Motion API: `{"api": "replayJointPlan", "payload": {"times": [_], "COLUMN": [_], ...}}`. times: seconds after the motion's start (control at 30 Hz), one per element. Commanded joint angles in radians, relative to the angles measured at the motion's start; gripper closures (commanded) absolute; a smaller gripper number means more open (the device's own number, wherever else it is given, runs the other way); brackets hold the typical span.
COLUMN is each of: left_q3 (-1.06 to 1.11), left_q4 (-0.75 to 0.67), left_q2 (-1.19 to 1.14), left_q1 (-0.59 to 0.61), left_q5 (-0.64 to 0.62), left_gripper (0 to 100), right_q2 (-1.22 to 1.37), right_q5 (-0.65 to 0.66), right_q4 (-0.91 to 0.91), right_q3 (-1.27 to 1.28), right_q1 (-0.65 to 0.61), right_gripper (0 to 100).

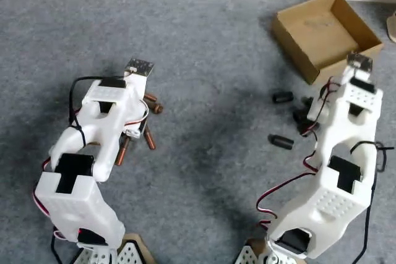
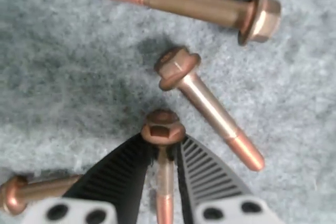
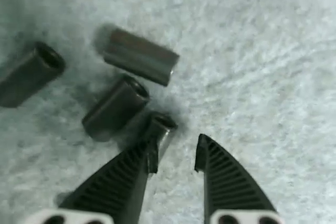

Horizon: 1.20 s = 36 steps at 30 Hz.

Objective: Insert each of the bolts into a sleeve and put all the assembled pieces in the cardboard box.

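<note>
My left gripper (image 2: 164, 148) pinches a copper hex-flange bolt (image 2: 163, 128) by its smooth shank. The head pokes out past the ribbed black fingertips, long axis in line with them. It sits among loose bolts (image 2: 210, 114) on fuzzy grey felt (image 1: 204, 60), well apart from the cardboard box (image 1: 297, 47), with open felt between. Near the box my right gripper (image 3: 177, 156) is spread, and a dark tubular sleeve (image 3: 160, 127) lies just beside one fingertip, open end pointing away.

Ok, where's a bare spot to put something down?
Bare: the grey mat between the bolts and the sleeves, and the far strip left of the cardboard box. Crowded: around the bolts and the sleeves.
</note>
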<state>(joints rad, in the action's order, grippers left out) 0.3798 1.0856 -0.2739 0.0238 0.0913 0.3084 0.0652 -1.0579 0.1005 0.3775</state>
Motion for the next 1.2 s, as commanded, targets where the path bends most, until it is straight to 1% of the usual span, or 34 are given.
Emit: {"api": "replayJointPlan", "payload": {"times": [0.0,0.13,0.2,0.37,0.47,0.6,0.63,0.7,0.83,1.07,1.17], "left_q3": [0.005,0.005,0.005,0.005,0.005,0.005,0.005,0.005,0.005,0.005,0.005], "left_q4": [-0.029,-0.029,-0.029,-0.028,-0.026,-0.026,-0.026,-0.026,-0.026,-0.029,-0.026], "left_q2": [-0.001,-0.001,-0.001,-0.001,-0.002,-0.002,-0.001,-0.001,0.002,0.004,0.005], "left_q1": [-0.010,-0.010,-0.010,-0.010,-0.010,-0.010,-0.010,-0.010,-0.012,-0.012,-0.012], "left_q5": [-0.009,-0.009,-0.009,-0.008,-0.008,-0.008,-0.008,-0.008,-0.009,-0.012,-0.014], "left_gripper": [99,99,99,99,99,99,99,99,99,99,99], "right_q2": [-0.007,-0.007,-0.007,-0.007,-0.005,-0.005,-0.005,-0.007,-0.013,-0.022,-0.090], "right_q5": [-0.035,-0.057,-0.091,-0.127,-0.143,-0.135,-0.133,-0.112,-0.063,-0.063,-0.063], "right_q4": [0.096,0.104,0.101,0.105,0.107,0.125,0.139,0.177,0.189,0.188,0.189], "right_q3": [0.091,0.159,0.165,0.168,0.170,0.173,0.188,0.214,0.231,0.231,0.274], "right_q1": [-0.039,-0.073,-0.088,-0.147,-0.153,-0.148,-0.148,-0.148,-0.153,-0.124,-0.124], "right_gripper": [88.2,88.2,88.2,88.2,88.2,89.1,91.4,99.8,99.5,99.4,99.4]}}
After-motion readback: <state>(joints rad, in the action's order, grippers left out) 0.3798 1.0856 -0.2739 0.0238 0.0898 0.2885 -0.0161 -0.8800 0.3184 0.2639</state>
